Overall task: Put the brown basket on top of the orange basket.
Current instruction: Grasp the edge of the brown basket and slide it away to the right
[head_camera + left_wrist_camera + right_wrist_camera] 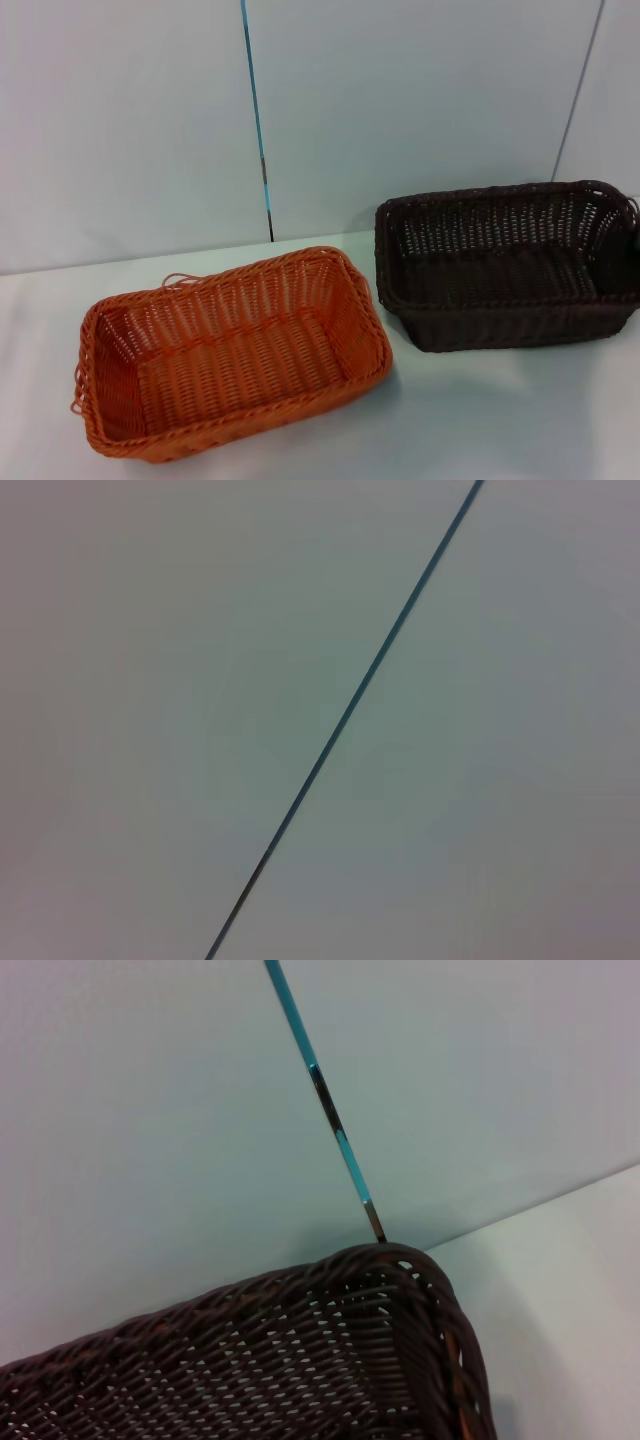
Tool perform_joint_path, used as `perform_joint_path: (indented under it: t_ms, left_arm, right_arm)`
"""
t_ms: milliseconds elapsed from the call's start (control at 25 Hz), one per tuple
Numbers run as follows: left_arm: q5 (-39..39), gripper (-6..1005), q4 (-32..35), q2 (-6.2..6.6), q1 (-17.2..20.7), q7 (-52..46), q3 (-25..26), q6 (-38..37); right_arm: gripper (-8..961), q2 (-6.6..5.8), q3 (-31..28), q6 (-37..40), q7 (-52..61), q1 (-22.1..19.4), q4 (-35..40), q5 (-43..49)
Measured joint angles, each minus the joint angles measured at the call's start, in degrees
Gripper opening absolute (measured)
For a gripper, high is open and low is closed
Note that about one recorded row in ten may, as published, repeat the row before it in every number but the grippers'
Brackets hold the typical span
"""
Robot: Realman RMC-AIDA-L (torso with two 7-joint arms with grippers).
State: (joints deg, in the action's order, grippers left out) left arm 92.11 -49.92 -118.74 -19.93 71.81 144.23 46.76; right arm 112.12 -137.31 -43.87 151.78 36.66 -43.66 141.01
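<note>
1. White table before pale wall panels.
2. Rectangular dark brown woven wicker basket stands right of the rectangular bright orange woven wicker basket, apart.
3. Neither gripper visible; jaw state cannot be told. Stacking not begun; next, grasp the brown rim.

- In the head view no arm, wrist or gripper of the robot can be seen.
- The left wrist view does not show the left gripper; this wrist faces a plain wall panel with one thin seam.
- The right wrist view does not show the right gripper either; this wrist is close above one corner of the brown basket, looking along its rim toward the wall.
</note>
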Motion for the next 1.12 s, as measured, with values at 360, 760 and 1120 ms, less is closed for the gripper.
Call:
perform_joint_path:
  t_ms: [360, 760, 1120]
  left_arm:
    - [0.0, 797, 0.0, -0.06, 0.1, 0.0, 0.0, 0.1]
    - [0.0, 795, 0.0, -0.26, 0.3, 0.0, -0.1, 0.6]
    - [0.0, 796, 0.0, -0.1, 0.3, -0.1, 0.0, 1.0]
  right_arm:
    - [188, 1.15, -3.6, -5.5, 0.1, -2.7, -8.2, 0.0]
    - [188, 0.88, -4.3, -9.1, 1.6, -3.1, -13.3, 0.0]
    - [189, -0.71, -4.5, -15.9, 6.0, -2.6, -19.5, 0.3]
